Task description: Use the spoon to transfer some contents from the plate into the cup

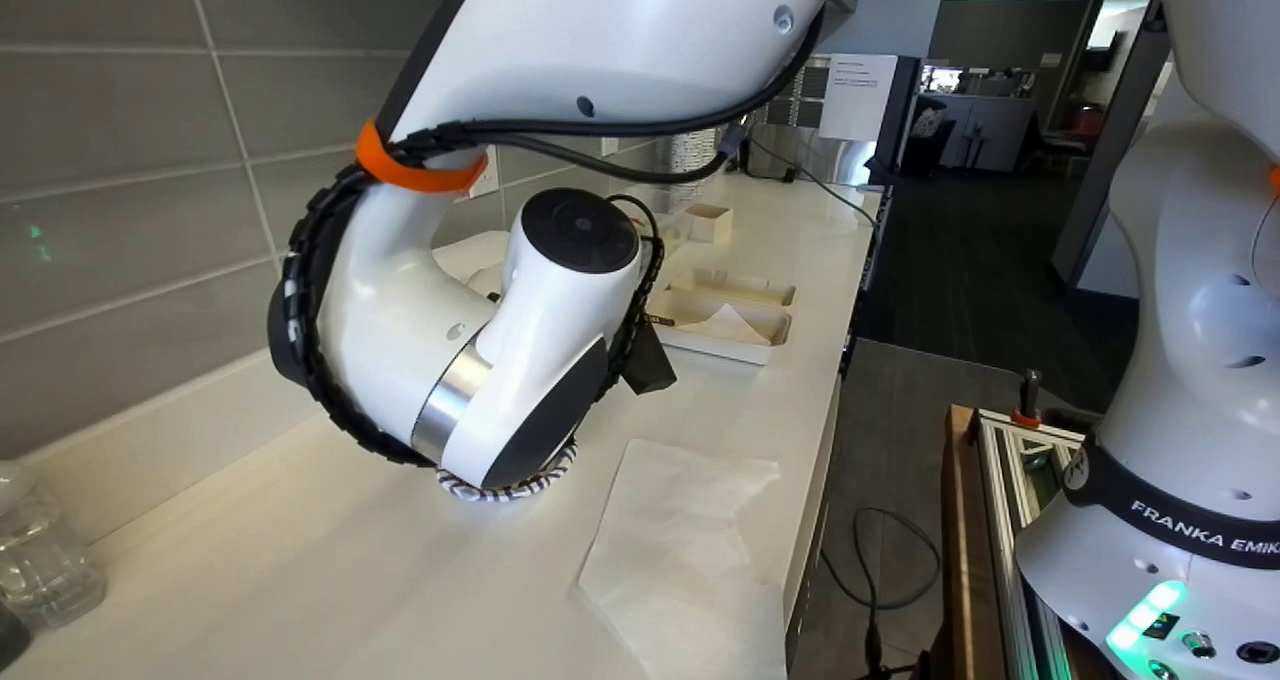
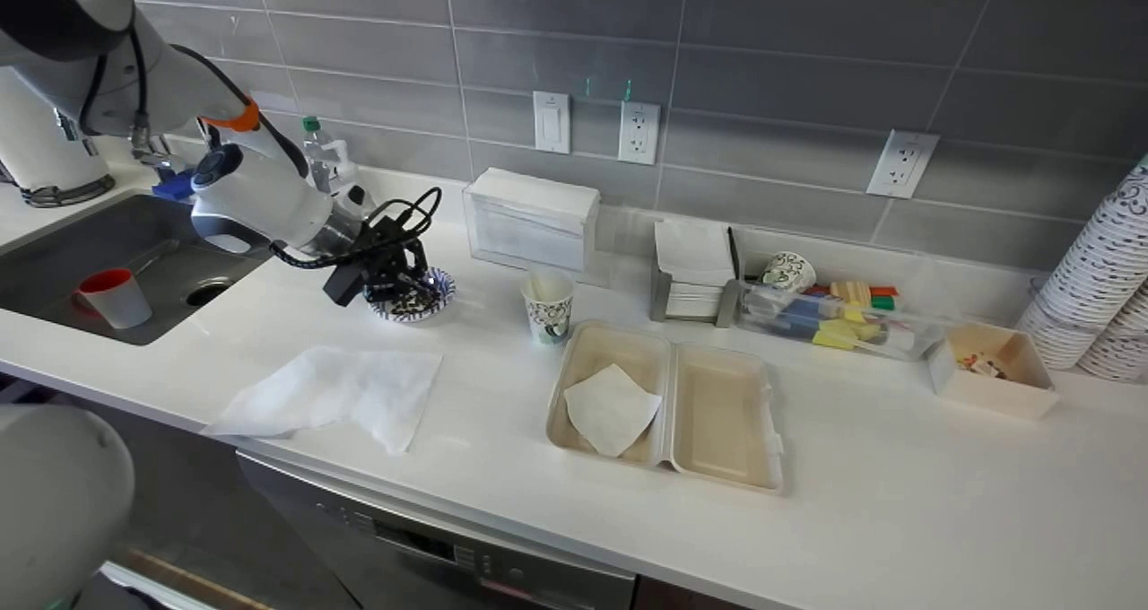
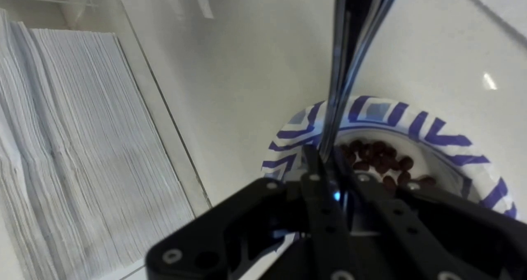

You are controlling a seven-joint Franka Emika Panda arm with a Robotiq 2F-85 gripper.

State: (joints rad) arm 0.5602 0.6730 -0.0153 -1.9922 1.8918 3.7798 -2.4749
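The plate (image 2: pixel 447 289), white with a blue patterned rim, sits on the counter under my gripper (image 2: pixel 408 280). It also shows in the wrist view (image 3: pixel 397 113), and only its rim shows below the arm in an exterior view (image 1: pixel 550 475). The contents (image 3: pixel 381 156) are small dark brown bits heaped on it. In the wrist view my gripper (image 3: pixel 325 158) is shut on the spoon (image 3: pixel 335 103). The spoon's long metal part rises from the fingertips toward the camera; its lower end is hidden behind the fingers. The cup (image 2: pixel 549 316), white paper with a print, stands upright right of the plate.
A napkin dispenser (image 2: pixel 531 224) stands behind, near the wall. An open takeout box (image 2: pixel 668 404) lies in front of and right of the cup. A white napkin sheet (image 2: pixel 345 390) lies in front of the plate. A sink (image 2: pixel 54 323) with a mug (image 2: pixel 117 298) is at left. Cup stacks (image 2: pixel 1099 269) stand far right.
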